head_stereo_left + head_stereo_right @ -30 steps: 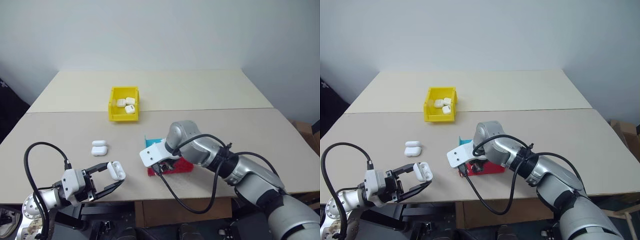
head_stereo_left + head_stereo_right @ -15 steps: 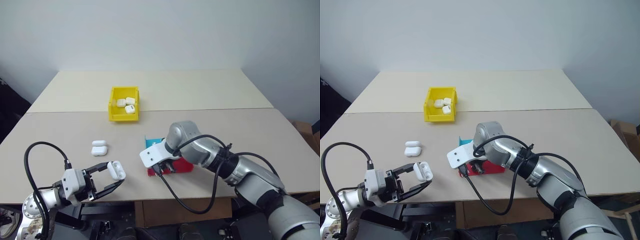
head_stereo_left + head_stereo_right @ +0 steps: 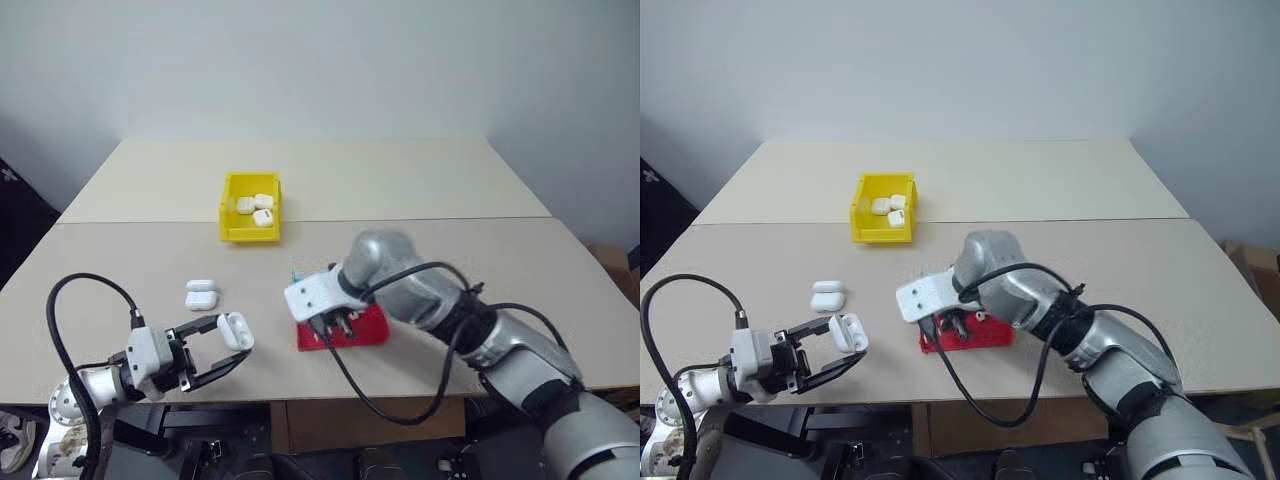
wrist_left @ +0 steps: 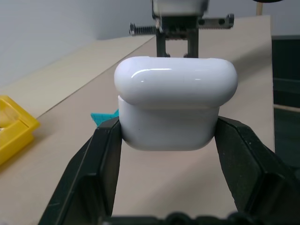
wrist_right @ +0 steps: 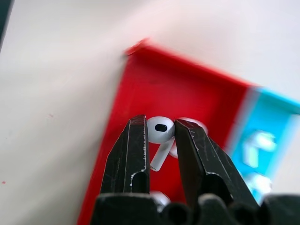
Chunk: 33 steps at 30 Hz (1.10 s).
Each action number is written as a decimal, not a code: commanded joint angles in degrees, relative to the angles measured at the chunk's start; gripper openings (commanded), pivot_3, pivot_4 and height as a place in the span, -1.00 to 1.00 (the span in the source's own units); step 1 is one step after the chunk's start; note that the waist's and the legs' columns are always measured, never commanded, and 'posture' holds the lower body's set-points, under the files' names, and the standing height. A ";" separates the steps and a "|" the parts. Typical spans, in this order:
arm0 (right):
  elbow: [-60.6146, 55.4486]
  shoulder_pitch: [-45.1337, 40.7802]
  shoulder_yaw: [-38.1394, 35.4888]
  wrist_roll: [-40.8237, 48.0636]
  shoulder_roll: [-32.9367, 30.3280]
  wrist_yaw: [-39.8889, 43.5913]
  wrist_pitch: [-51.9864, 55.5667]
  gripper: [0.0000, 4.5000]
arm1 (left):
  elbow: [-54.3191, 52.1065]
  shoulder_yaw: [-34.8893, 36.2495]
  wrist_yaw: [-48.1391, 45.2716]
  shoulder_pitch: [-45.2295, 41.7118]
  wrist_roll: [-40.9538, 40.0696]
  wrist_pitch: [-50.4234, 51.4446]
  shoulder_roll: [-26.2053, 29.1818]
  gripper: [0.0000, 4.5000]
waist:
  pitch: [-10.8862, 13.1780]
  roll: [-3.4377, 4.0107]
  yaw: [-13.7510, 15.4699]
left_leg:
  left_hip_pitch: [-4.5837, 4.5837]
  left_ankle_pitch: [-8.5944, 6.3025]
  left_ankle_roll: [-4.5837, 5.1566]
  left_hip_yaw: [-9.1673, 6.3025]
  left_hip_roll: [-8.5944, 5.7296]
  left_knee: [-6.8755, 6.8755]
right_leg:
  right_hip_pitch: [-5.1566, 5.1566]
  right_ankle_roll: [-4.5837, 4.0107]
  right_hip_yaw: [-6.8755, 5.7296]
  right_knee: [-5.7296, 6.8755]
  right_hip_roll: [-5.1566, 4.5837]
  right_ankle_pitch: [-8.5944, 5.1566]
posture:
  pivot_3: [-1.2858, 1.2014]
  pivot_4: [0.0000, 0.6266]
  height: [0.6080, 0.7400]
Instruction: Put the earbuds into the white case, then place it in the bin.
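A: From the left eye view: any writing, brands, labels?

B: None readable. Beige table [image 3: 430, 190], with a yellow bin [image 3: 249, 208] toward the far side holding a few white cases. One more case lying open, lid flipped back, nearer the front left. Left gripper [image 3: 228, 350] at the near-left edge, clamped on the white case [image 3: 236, 331], held clear of the tabletop. Right gripper [image 3: 333, 324] pointing down over the red-and-blue tray [image 3: 368, 327] near the table's middle.

A: And the right eye view?

B: Same scene, nothing extra to read.

A: Left wrist view, then. How does the case look?

B: Glossy white, rounded corners, no logo visible. Lid tipped up, its rounded back overhanging the body. Pinched on both sides between the black fingers [image 4: 104, 154]. Beyond it, the right gripper's fingers hanging over the table; a corner of the bin at one edge.

A: Right wrist view?

B: Black fingers [image 5: 132, 150] drawn narrow, gripping one of the earbuds [image 5: 160, 131] by its bulb, dark opening facing the camera, stem hanging below. Red half of the tray underneath, somewhat blurred. More earbuds in the blue half, too soft to count.
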 commanded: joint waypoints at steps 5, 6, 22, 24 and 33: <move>-13.48 7.55 -34.34 18.03 1.67 -12.39 4.61 -0.72 | -2.59 -3.45 0.37 -8.29 -5.68 4.63 -3.58 0.22 | 0.00 -0.01 0.57 | 0.03 0.00 -0.01 -0.03 -0.01 -0.01 | 0.09 0.01 -0.03 -0.04 0.00 0.00 | 0.03 -0.52 1.00; -14.35 8.72 -36.70 20.17 2.47 -13.82 3.35 -0.72 | -2.40 -3.84 0.33 -9.33 -6.23 5.35 -4.22 0.22 | 0.00 -0.01 0.52 | 0.03 0.00 -0.01 -0.03 -0.01 -0.01 | 0.11 0.01 -0.03 -0.04 0.00 0.01 | 0.03 -0.52 1.00; -23.41 28.83 -44.73 46.71 16.18 -23.30 -15.47 -0.72 | 1.45 -12.21 -6.52 -25.91 -13.30 21.11 -11.22 0.22 | 0.00 -0.01 -0.61 | 0.10 0.01 0.01 -0.17 -0.05 -0.01 | 0.22 0.13 0.01 -0.03 0.07 0.01 | 0.03 -0.52 1.00; -22.47 30.37 -43.21 46.99 15.77 -22.28 -18.80 -0.72 | 1.83 -12.25 -7.79 -26.07 -12.83 20.38 -11.96 0.22 | 0.00 -0.01 -0.59 | 0.10 0.01 0.02 -0.22 -0.05 -0.02 | 0.23 0.11 -0.01 -0.03 0.11 0.01 | 0.03 -0.52 1.00; -16.31 30.76 -38.03 45.89 13.77 -20.76 -29.65 -0.72 | 0.34 -11.76 -10.73 -25.24 -13.02 22.07 -11.37 0.22 | 0.00 -0.01 -0.47 | 0.11 0.01 0.01 -0.22 -0.06 -0.01 | 0.25 0.12 0.00 -0.03 0.10 0.00 | 0.03 -0.52 1.00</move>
